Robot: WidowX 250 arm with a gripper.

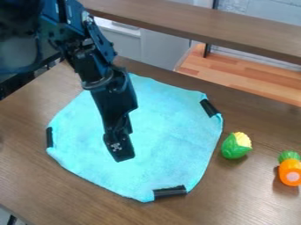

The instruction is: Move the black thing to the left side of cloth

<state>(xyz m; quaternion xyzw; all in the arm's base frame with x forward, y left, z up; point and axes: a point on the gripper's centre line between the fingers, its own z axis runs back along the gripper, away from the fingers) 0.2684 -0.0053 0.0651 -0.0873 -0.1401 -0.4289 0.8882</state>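
At the left of the view, a black strip (pixel 49 137) sits on the edge of the turquoise cloth (pixel 167 145), which lies on the brown surface (pixel 32 184). Next, the end effector (pixel 121 154) points down over the cloth's middle; I cannot tell how far open it is, whether it holds anything, or whether it touches the cloth. Another black strip (pixel 170 192) lies at the near edge, and a third black strip (pixel 208 107) at the right edge; which of the three is the task's black thing, I cannot tell. Beyond stand a green-and-yellow toy (pixel 236 146) and, rightmost, an orange toy (pixel 290 171).
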